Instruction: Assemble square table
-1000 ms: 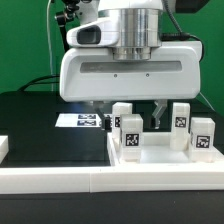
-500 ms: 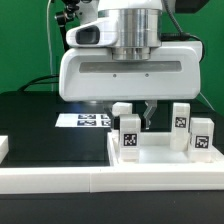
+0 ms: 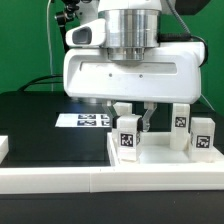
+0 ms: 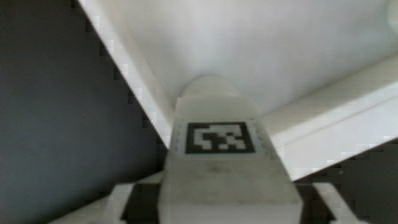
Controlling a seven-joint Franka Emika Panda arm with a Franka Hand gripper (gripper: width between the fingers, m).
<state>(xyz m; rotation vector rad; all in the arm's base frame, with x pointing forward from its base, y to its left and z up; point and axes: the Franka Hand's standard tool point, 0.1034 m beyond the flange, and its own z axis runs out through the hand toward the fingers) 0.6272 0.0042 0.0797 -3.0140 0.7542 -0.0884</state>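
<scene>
Standing upright in the exterior view, three white table legs line the raised white ledge that crosses the lower part of the picture: one leg [image 3: 127, 137] just below the tool [image 3: 132, 112], a second [image 3: 181, 124] farther toward the exterior view's right, and a third [image 3: 203, 136] at the right edge. Each shows a black-and-white tag on its front face. A fourth white block [image 3: 123, 108] sits behind the first leg, beyond the tool's dark fingers [image 3: 146, 118].

The wrist view shows a white leg [image 4: 221, 150] with its square tag facing the camera; the tool's dark pads [image 4: 143, 200] press on both of its sides, so the tool pinches this leg. Behind the leg runs a pale sloped surface with a raised rim [image 4: 329, 115], and the dark desk [image 4: 71, 120] lies beside it.

Farther out in the exterior view, the marker board [image 3: 85, 121] lies flat on the black desk [image 3: 30, 120] toward the left, well apart from the legs. The arm's broad white housing [image 3: 135, 70] fills the upper middle, against a green backdrop [image 3: 20, 40].
</scene>
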